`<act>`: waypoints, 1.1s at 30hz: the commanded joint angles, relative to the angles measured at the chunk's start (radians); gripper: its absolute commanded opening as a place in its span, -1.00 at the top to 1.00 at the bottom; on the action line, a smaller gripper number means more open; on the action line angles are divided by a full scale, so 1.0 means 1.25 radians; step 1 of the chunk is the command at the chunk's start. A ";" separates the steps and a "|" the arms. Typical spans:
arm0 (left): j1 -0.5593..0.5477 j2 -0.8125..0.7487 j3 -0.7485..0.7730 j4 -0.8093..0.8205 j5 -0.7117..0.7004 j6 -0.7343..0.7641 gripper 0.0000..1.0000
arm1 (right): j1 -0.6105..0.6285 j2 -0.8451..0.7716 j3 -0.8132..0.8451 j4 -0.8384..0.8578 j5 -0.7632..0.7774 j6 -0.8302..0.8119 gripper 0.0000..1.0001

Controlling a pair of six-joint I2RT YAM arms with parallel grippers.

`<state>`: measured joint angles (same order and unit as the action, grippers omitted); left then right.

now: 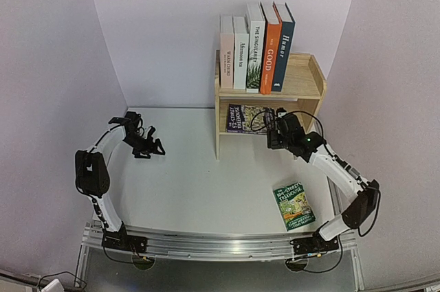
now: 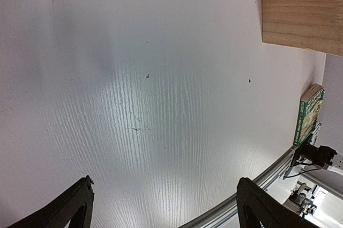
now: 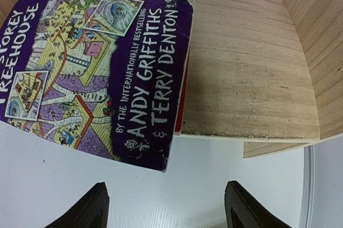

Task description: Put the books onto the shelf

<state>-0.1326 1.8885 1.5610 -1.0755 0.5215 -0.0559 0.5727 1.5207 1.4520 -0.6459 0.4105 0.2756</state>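
Near the right arm's base, flat on the worktop [image 1: 206, 189], lies a green paperback [image 1: 293, 205], cover up, well apart from the shelf [image 1: 313, 75]; it looks to be the one book not yet shelved. Judged light but fairly thick, with a glossy cover: a pinch from straight above would likely skid. Better to take it across a long edge or the spine, perhaps after tipping one edge up. Five upright books [image 1: 256, 48] stand on the top tier. Right claw [image 3: 166, 212] hangs just before the lower tier, fingers apart, nothing between them. Left claw [image 2: 163, 212] gapes wide over bare worktop, holding nothing. Right wrist view shows what the overhead one hides: the purple paperback [image 3: 96, 67] lies flat on the lower tier, one corner overhanging the front lip, with a red cover [image 3: 181, 111] under it. Left wrist view catches the green paperback at a slant, showing how thick it is. Only the overhead view shows the top row.
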 commanded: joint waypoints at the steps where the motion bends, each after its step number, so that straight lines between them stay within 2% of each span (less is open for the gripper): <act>1: -0.002 0.004 0.027 -0.018 0.013 0.009 -0.84 | -0.015 0.010 0.041 0.011 -0.065 -0.019 -0.46; 14: -0.001 0.012 0.040 -0.018 0.021 0.006 -0.84 | -0.039 0.058 0.077 0.038 -0.095 -0.038 -0.47; 18: -0.002 0.013 0.034 -0.019 0.024 0.006 -0.84 | -0.048 0.031 0.058 0.038 -0.175 -0.052 -0.73; 21: -0.002 0.014 0.030 -0.017 0.025 0.007 -0.84 | -0.055 0.008 0.036 0.038 -0.177 -0.061 -0.87; 33: -0.002 0.021 0.036 -0.025 0.029 0.006 -0.83 | -0.059 0.071 0.067 0.047 -0.159 -0.082 -0.59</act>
<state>-0.1326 1.9171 1.5707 -1.0847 0.5499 -0.0532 0.5034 1.5779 1.4942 -0.6132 0.2237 0.1896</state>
